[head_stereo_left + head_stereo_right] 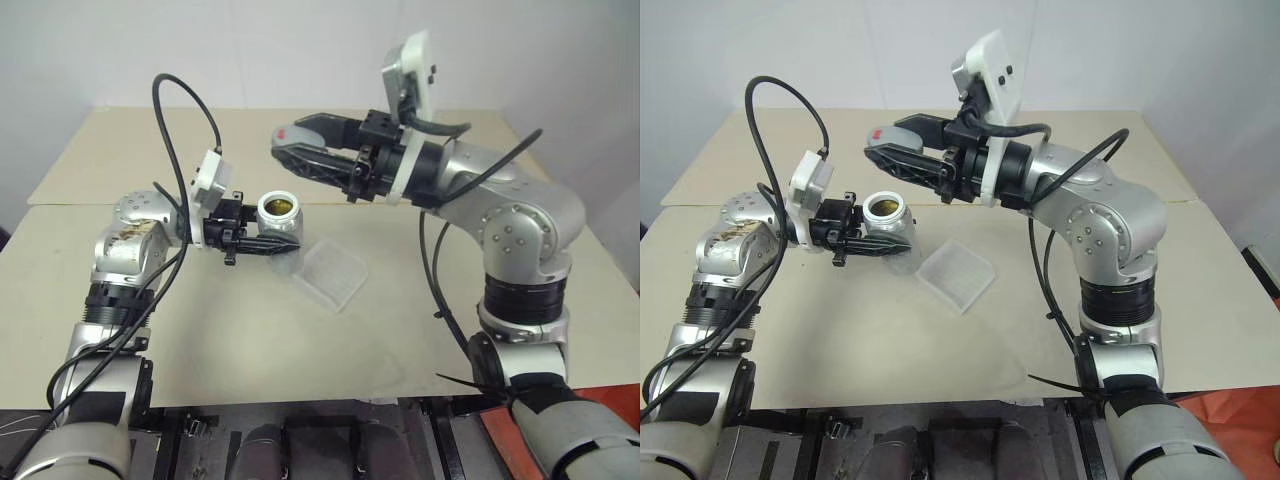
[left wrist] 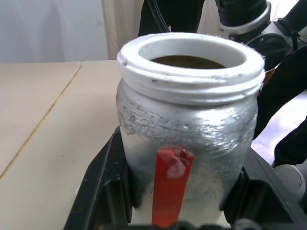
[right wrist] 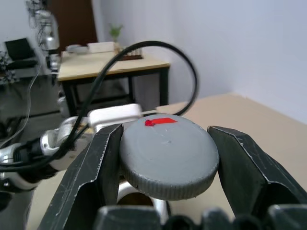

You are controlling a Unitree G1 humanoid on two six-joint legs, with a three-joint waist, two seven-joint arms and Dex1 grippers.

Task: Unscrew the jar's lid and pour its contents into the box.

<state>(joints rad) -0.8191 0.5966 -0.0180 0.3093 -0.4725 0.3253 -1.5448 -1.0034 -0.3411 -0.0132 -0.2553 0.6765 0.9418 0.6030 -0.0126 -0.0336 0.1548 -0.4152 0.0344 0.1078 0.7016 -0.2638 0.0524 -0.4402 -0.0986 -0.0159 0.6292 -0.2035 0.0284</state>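
My left gripper is shut on the jar, holding it upright just above the table. The jar is silvery with a red mark, and its white mouth stands uncovered. Brown contents show inside. The lid, round and grey with a small red mark, sits clamped between the fingers of my right gripper. That gripper hangs level above the jar and slightly behind it, clear of its mouth. The box, a shallow clear tray, lies flat on the table just right of the jar.
The beige table has a seam running across behind the jar, with a second tabletop beyond. Black cables loop from both wrists. The table's front edge lies close to me.
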